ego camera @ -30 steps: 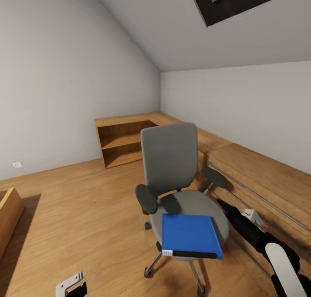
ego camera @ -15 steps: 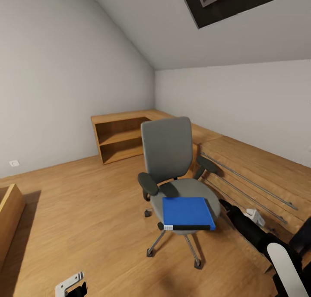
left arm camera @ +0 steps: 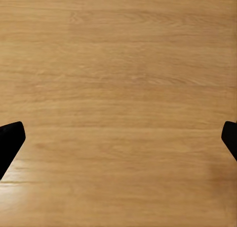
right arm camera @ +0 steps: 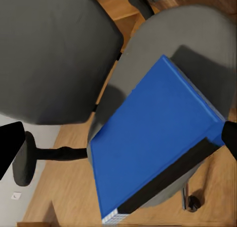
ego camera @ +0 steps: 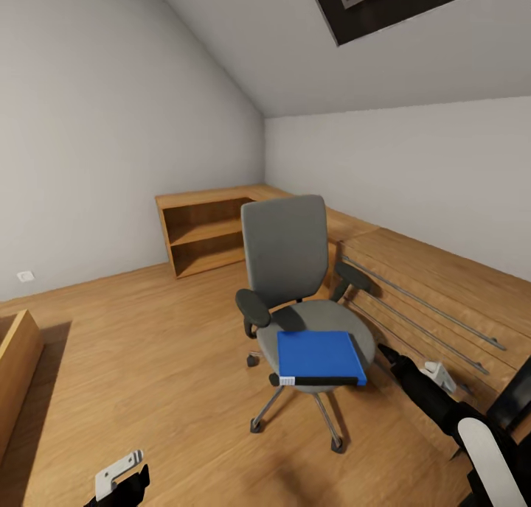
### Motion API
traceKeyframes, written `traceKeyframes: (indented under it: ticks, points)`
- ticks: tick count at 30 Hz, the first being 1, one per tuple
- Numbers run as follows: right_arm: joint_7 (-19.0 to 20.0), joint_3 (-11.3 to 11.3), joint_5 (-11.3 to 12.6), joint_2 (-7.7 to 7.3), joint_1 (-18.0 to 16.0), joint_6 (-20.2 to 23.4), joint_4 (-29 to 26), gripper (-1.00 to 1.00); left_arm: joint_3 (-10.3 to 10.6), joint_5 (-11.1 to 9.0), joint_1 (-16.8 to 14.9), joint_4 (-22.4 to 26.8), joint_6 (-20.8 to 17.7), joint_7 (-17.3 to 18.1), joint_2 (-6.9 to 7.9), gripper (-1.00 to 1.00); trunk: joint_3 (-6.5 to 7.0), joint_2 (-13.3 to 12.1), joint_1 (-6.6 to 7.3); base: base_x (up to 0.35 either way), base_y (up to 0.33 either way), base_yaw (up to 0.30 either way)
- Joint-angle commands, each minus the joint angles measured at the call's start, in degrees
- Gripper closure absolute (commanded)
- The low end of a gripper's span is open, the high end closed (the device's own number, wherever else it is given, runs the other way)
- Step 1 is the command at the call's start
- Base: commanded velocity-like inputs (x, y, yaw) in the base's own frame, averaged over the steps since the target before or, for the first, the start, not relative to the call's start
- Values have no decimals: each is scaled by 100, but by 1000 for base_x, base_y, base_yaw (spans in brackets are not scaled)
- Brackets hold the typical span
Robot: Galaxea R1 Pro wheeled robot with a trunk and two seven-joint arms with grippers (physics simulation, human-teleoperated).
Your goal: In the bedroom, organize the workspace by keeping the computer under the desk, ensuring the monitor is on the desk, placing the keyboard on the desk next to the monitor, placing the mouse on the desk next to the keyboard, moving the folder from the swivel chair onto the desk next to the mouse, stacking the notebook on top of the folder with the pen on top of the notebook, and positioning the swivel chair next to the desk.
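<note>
The grey swivel chair (ego camera: 286,253) stands on the wooden floor in the middle of the bedroom, its back toward the far corner. A bright blue folder (ego camera: 318,356) lies flat on its seat, with the white-and-black spine edge facing me. My right gripper (ego camera: 389,356) hovers just right of the seat, beside the folder; in the right wrist view the right gripper (right arm camera: 118,143) is open above the folder (right arm camera: 153,148), its black fingertips (right arm camera: 10,145) wide apart. At the lower left, my left gripper (left arm camera: 118,143) hangs open over bare floor.
A low light wooden open cabinet (ego camera: 203,234) fills the far corner, and wooden drawer units with long metal handles (ego camera: 428,301) run along the right wall. Another wooden piece (ego camera: 15,374) stands at the left edge. Open floor lies left of the chair.
The whole picture has shifted, so the camera has moved back: the chair and folder look smaller and farther. The left gripper sits slightly higher in the picture.
</note>
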State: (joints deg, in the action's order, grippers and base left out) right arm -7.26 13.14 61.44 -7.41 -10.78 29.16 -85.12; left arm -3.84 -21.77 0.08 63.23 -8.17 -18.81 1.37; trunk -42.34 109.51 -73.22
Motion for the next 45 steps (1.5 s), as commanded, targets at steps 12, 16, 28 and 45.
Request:
traceKeyframes:
  ticks: [12, 16, 28, 45]
  points:
    - [-12, 145, 70, 2, -9, 5, 692, -100, 0, -47, 161, 415, -39, -23, 2, -100, -221, 485, -264, 0, 0, 0]
    - [-4, 151, 70, 3, -14, 3, 898, -100, 2, -47, 392, 773, -48, -19, 3, -100, -293, 646, -352, 0, 0, 0]
    - [611, 145, 78, 8, -46, -31, 1571, -100, 12, -43, 1013, 1699, -61, -9, 4, -100, -508, 1127, -615, 0, 0, 0]
    - [1638, 137, 42, 3, -91, -33, 2122, -100, 24, -21, 1029, 1701, -227, 454, 0, -100, -813, 1809, -989, 0, 0, 0]
